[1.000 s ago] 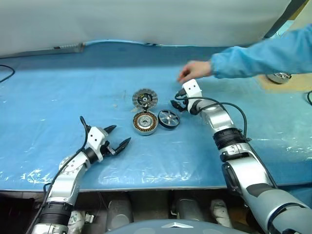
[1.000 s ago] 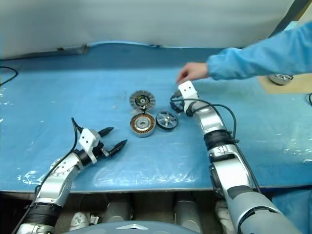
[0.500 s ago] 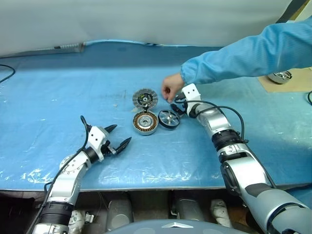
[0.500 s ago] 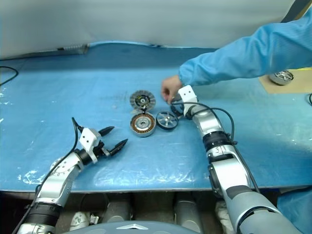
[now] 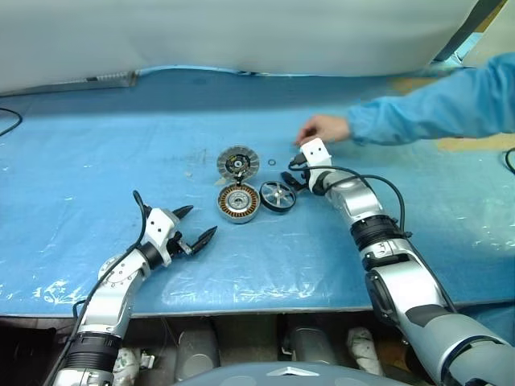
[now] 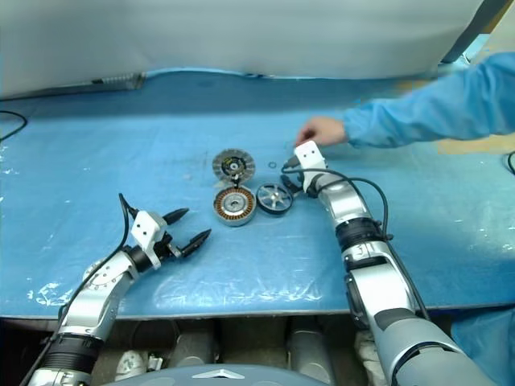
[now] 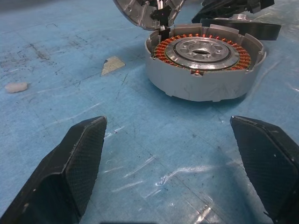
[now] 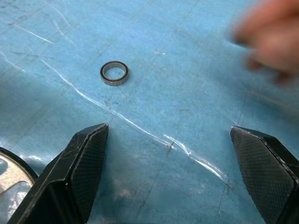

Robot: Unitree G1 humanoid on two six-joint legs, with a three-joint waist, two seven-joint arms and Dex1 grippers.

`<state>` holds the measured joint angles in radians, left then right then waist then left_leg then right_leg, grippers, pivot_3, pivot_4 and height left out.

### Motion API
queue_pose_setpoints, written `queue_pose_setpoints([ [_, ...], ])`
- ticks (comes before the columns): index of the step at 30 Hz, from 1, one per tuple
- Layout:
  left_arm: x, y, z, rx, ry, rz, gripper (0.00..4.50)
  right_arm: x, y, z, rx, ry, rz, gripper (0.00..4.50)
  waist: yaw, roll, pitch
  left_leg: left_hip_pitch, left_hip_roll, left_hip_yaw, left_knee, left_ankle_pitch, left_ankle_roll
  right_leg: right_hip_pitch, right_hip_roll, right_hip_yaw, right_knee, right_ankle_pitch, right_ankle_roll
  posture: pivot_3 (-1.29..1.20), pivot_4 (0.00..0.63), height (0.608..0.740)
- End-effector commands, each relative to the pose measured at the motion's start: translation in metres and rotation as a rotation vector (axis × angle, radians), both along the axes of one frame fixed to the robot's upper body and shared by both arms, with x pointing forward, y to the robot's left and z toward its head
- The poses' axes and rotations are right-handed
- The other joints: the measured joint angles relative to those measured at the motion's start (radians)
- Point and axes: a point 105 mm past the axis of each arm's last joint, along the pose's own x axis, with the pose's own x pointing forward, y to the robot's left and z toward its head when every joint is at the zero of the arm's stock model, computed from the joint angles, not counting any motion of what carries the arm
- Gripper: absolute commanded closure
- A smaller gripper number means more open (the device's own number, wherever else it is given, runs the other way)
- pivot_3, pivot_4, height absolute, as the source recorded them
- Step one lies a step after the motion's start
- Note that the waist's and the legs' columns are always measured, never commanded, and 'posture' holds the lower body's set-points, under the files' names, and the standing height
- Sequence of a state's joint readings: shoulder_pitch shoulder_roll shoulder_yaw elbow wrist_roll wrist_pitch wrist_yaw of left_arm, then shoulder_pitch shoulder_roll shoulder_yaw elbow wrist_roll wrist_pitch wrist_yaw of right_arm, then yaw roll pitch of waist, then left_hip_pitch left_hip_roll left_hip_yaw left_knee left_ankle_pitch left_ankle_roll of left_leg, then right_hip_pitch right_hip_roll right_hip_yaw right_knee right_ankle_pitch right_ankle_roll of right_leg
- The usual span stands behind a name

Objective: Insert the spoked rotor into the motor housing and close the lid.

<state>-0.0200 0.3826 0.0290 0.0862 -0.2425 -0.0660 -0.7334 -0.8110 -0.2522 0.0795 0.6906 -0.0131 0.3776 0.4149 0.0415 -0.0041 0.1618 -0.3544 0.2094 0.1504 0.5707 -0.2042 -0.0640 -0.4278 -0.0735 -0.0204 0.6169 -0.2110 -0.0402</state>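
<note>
While the motor housing (image 5: 240,202) sits on the blue bench (image 5: 96,161), the spoked rotor (image 5: 278,196) is seen just beside it, with the lid (image 5: 239,162) propped behind. Left end effector (image 5: 198,225) is spread open, empty, near the housing. Right end effector (image 8: 170,154) is spread open, empty; a small ring (image 8: 114,73) is resolved clearly in its wrist view. A person's hand (image 5: 323,129) is seen near it.

Even bright overhead light, soft shadows. Glare streaks on my table (image 5: 96,161) film. Person's hand (image 8: 271,44) blurred in right wrist view; rest sharp.
</note>
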Motion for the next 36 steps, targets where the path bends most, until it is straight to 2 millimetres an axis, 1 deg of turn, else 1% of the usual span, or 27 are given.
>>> queue_pose_setpoints([
  [1, 0.001, -0.001, 0.008, 0.000, -0.034, -0.006, 0.00, 0.005, 0.002, 0.026, 0.049, -0.076, 0.014, 0.11, 0.000, 0.000, 0.000, 0.000, 0.000, 0.000, 0.000, 0.000, 0.000, 0.000, 0.000, 0.000, 0.000, 0.000, 0.000, 0.00, 0.150, 0.740],
  [4, 0.002, -0.001, 0.009, -0.003, -0.036, -0.004, 0.00, 0.008, 0.007, 0.032, 0.060, -0.093, 0.032, 0.11, 0.000, 0.000, 0.000, 0.000, 0.000, 0.000, 0.000, 0.000, 0.000, 0.000, 0.000, 0.000, -0.001, 0.000, 0.000, 0.00, 0.150, 0.740],
  [10, 0.002, -0.004, 0.015, -0.004, -0.044, -0.002, 0.00, 0.015, 0.021, 0.033, 0.054, -0.108, 0.058, 0.11, -0.003, 0.000, 0.000, 0.000, 0.000, 0.001, -0.001, 0.000, 0.000, -0.002, 0.000, 0.000, -0.001, 0.000, 0.000, 0.00, 0.150, 0.740],
  [13, 0.001, -0.005, 0.020, -0.003, -0.049, 0.000, 0.00, 0.018, 0.033, 0.034, 0.059, -0.112, 0.076, 0.11, -0.003, 0.000, 0.000, -0.002, 0.000, 0.001, -0.001, 0.000, 0.000, -0.003, 0.000, 0.000, -0.001, 0.000, -0.001, 0.00, 0.150, 0.740],
  [18, -0.001, -0.002, 0.027, 0.007, -0.050, 0.006, 0.00, 0.021, 0.053, 0.035, 0.066, -0.117, 0.109, 0.11, -0.004, 0.000, 0.000, -0.011, 0.001, 0.001, 0.000, 0.000, 0.000, -0.012, 0.000, -0.001, 0.001, 0.000, -0.001, 0.00, 0.150, 0.740],
  [21, -0.003, 0.001, 0.028, 0.014, -0.048, 0.012, 0.00, 0.022, 0.064, 0.034, 0.075, -0.115, 0.123, 0.11, -0.004, 0.000, 0.000, -0.012, 0.001, 0.001, 0.000, 0.000, 0.001, -0.013, 0.000, -0.002, 0.001, -0.001, -0.002, 0.00, 0.150, 0.740],
  [24, -0.005, 0.003, 0.029, 0.021, -0.046, 0.015, 0.00, 0.022, 0.070, 0.031, 0.084, -0.105, 0.118, 0.11, -0.003, 0.000, 0.000, -0.012, 0.002, 0.001, 0.000, 0.000, 0.001, -0.013, 0.000, -0.003, 0.002, -0.001, -0.003, 0.00, 0.150, 0.740],
  [26, -0.006, 0.004, 0.029, 0.022, -0.044, 0.017, 0.00, 0.022, 0.071, 0.028, 0.089, -0.095, 0.107, 0.11, -0.003, 0.000, 0.000, -0.012, 0.003, 0.001, 0.001, 0.000, 0.001, -0.013, 0.000, -0.003, 0.002, -0.001, -0.003, 0.00, 0.150, 0.740],
  [31, -0.009, 0.009, 0.024, 0.030, -0.039, 0.030, 0.00, 0.023, 0.065, 0.016, 0.093, -0.059, 0.051, 0.11, -0.002, 0.001, 0.000, -0.012, 0.003, 0.001, 0.001, 0.000, 0.001, -0.013, 0.000, -0.003, 0.003, -0.001, -0.003, 0.00, 0.150, 0.740],
  [36, -0.011, 0.014, 0.015, 0.033, -0.030, 0.043, 0.00, 0.026, 0.054, 0.015, 0.107, -0.056, -0.005, 0.11, -0.001, 0.001, 0.000, -0.012, 0.003, 0.001, 0.001, 0.000, 0.001, -0.013, 0.000, -0.003, 0.004, -0.001, -0.003, 0.00, 0.150, 0.740],
])
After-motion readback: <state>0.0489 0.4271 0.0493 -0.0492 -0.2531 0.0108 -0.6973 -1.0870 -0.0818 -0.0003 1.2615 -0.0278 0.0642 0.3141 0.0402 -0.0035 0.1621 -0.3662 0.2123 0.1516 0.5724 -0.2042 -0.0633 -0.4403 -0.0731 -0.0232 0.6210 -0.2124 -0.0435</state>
